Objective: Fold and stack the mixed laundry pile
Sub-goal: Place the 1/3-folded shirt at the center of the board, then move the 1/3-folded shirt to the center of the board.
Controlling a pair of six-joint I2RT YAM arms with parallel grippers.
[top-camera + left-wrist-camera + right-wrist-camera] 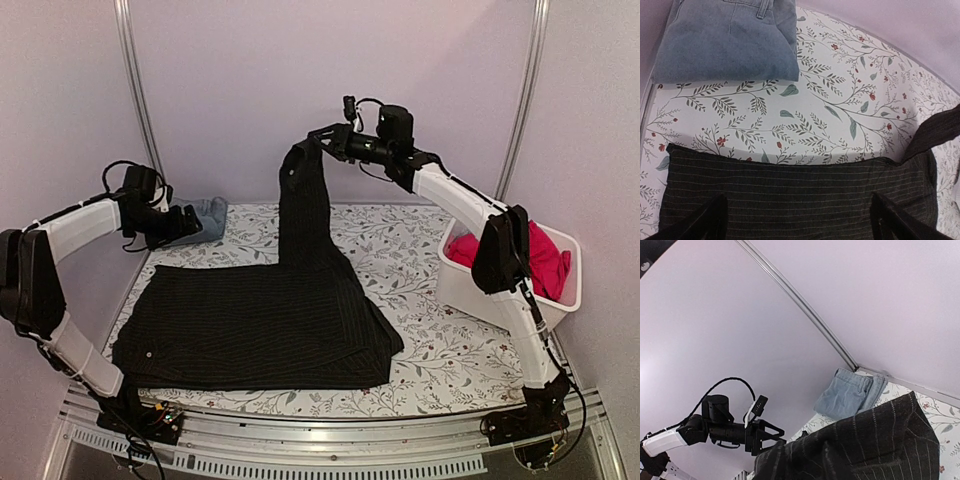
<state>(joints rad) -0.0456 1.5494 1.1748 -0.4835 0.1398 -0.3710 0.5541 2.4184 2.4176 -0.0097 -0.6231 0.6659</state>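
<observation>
A black pinstriped shirt (260, 320) lies spread flat on the floral table cover (420, 250). One long part of it hangs straight down from my right gripper (316, 142), which is partly open at its top end high above the table's back. In the right wrist view the jaws show in front of the shirt, a little apart. My left gripper (190, 222) hovers open over the shirt's far left edge (800, 195), with nothing between its fingers (710, 222). A folded light blue denim piece (210, 213) lies at the back left, just beyond it.
A white plastic bin (460, 285) stands at the table's right edge with a bright red-pink cloth (545, 255) inside. Metal frame posts (135, 90) rise along the back wall.
</observation>
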